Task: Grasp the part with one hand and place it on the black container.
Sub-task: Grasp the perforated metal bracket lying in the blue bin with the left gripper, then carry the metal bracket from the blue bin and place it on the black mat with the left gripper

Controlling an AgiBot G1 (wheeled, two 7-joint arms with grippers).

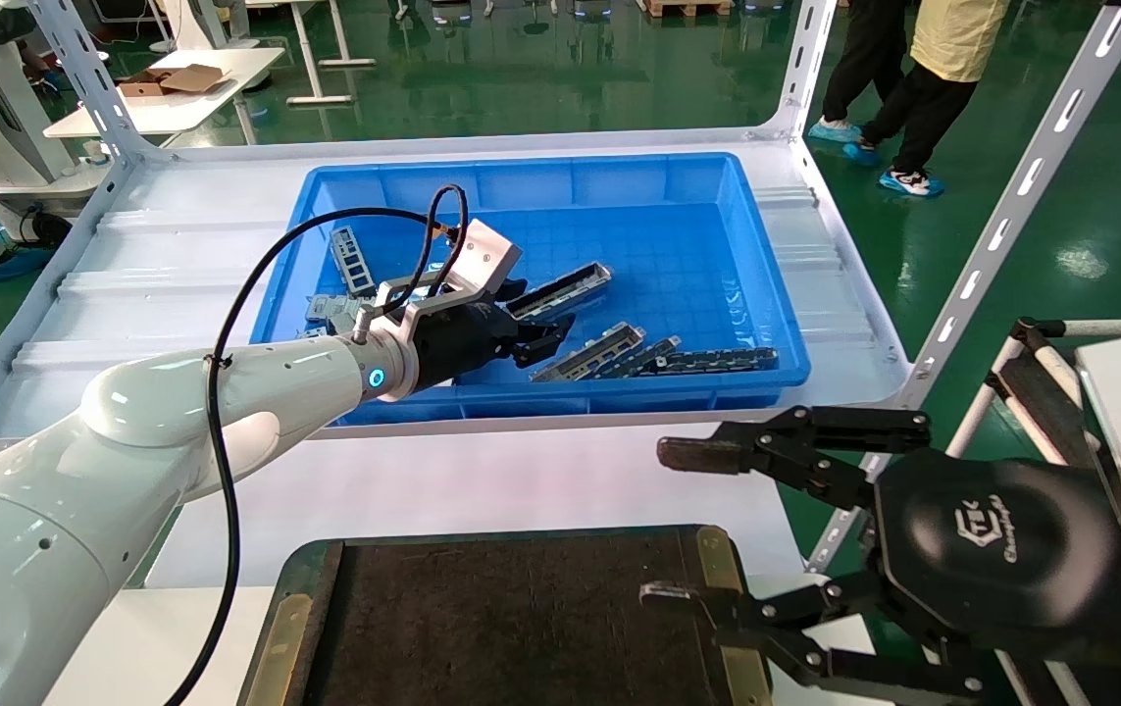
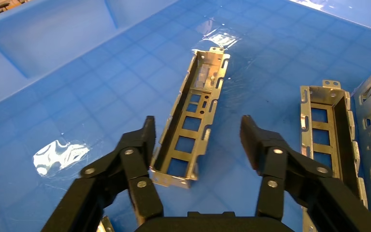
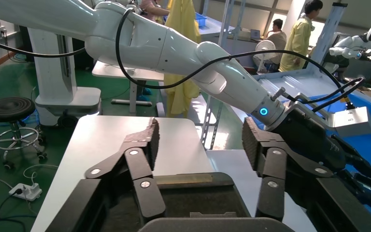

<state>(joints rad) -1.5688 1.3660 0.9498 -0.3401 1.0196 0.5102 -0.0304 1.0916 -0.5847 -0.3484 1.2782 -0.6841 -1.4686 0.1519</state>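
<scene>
Reaching into the blue bin [image 1: 766, 324] in the middle of the head view, the left gripper [image 1: 545, 338] is only at the start of its job. No part is picked up yet, and nothing lies on the black container [image 1: 511, 628] at the bottom of that view. So the grab, the lift, the carry and the drop are all left to do.

In the left wrist view the left gripper [image 2: 196, 140] is spread wide and holds nothing. The part [image 2: 191, 123] lies flat on the bin floor, in the middle of the frame. Its near end sits in the gap between the two fingers. One finger [image 2: 142, 140] looks very close to the part's side, and the other is well apart from it. More parts [image 2: 326, 123] lie at the right edge of the frame.

The right gripper [image 1: 678, 525] waits at the lower right of the head view, beside the black container's corner. It is wide open too, with nothing in it.
</scene>
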